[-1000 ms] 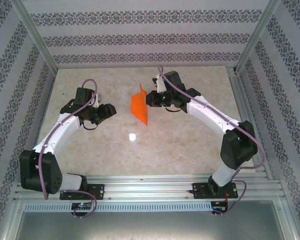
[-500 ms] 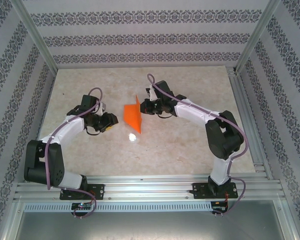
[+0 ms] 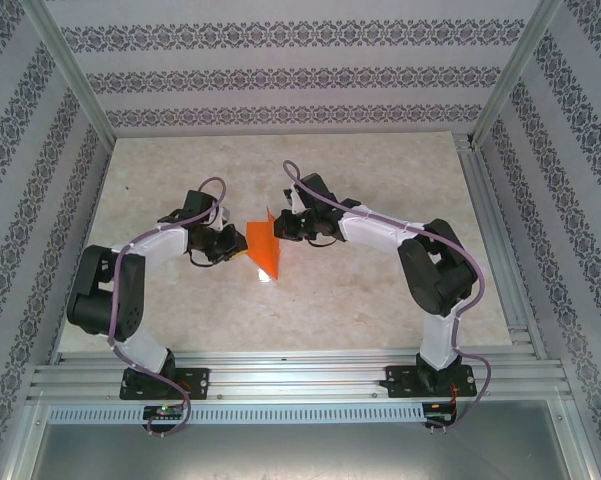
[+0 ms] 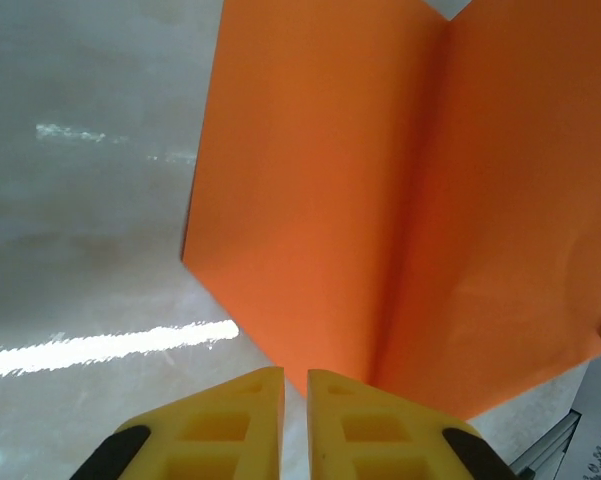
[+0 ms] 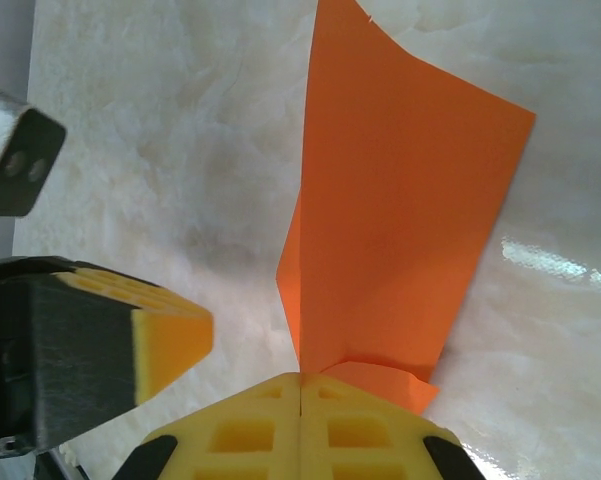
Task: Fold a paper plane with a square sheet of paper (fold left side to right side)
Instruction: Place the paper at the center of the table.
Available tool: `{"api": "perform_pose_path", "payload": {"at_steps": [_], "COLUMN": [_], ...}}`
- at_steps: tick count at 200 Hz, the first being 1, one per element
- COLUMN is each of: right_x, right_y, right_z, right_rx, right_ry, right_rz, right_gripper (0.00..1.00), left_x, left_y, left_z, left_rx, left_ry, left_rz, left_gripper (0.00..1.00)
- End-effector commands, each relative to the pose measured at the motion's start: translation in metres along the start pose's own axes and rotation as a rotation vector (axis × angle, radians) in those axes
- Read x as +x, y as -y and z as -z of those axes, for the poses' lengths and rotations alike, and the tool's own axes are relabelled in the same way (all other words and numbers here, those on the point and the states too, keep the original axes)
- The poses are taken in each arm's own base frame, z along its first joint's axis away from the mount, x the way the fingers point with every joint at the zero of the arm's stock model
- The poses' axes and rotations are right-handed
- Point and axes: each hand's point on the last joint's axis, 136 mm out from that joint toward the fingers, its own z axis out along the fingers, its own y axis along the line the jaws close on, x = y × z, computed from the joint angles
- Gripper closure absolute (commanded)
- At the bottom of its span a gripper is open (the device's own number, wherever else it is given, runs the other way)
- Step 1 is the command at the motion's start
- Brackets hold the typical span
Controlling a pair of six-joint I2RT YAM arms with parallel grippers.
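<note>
- Against the right-hand, farther corner of the square sheet of paper [image 3: 263, 245], the right hand [image 3: 281, 228] is closed tight. Its wrist view shows the yellow fingertips [image 5: 335, 400] pressed together with a crumpled corner of the orange sheet [image 5: 400, 220] pinched between them.
- The sheet stands on edge in that grip above the pale marble-patterned table [image 3: 380, 190]. Its low end hangs just over a bright glare spot [image 3: 267, 277]; whether it touches the table I cannot tell.
- From the left wrist view the sheet [image 4: 380, 200] shows one straight crease down its middle, with the two panels angled to each other like a half-open book.
- Just left of the sheet, the left hand [image 3: 232, 250] points at it. Its fingers are drawn almost together, with a thin slit between the pads [image 4: 295, 385] and nothing in it.
- The lower edge of the sheet lies just past those tips; from the right wrist view the left hand [image 5: 170, 345] sits beside the sheet with bare table between them.
</note>
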Motion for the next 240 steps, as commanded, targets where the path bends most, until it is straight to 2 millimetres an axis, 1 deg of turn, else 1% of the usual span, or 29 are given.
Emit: {"api": "perform_pose_path", "payload": {"at_steps": [1,27,54,87,117,131,183,222,240], "right_x": [0.003,0.005,0.007,0.007,0.005,0.006,0.004,-0.002,-0.002], "right_y": [0.001,0.000,0.002,0.006,0.017,0.024,0.044,0.052,0.053], "right_z": [-0.011,-0.015,-0.020,-0.025,-0.029,-0.031,-0.035,-0.039,-0.040], "right_rx": [-0.005,-0.020,-0.027,-0.043,-0.027,-0.009,0.035,0.040,0.039], "right_ry": [-0.008,-0.027,-0.048,-0.067,-0.079,-0.086,-0.106,-0.115,-0.125], "right_rz": [-0.001,0.009,0.016,0.022,0.033,0.034,0.062,0.085,0.092], "right_gripper": [1.00,1.00,1.00,1.00,1.00,1.00,1.00,1.00,1.00], "left_x": [-0.021,-0.026,-0.029,-0.028,-0.024,-0.022,-0.016,-0.013,-0.011], "left_y": [0.023,0.020,0.015,0.001,-0.014,-0.022,-0.036,-0.045,-0.047], "left_z": [-0.011,-0.029,-0.039,-0.049,-0.058,-0.060,-0.064,-0.067,-0.069], "left_rx": [0.051,0.034,0.008,-0.041,-0.089,-0.117,-0.183,-0.221,-0.232], "left_ry": [0.038,0.020,0.017,0.003,-0.011,-0.017,-0.033,-0.039,-0.043], "left_rz": [-0.043,-0.037,-0.037,-0.022,-0.010,-0.004,-0.007,-0.006,-0.008], "left_gripper": [0.85,0.86,0.86,0.86,0.86,0.87,0.87,0.88,0.88]}}
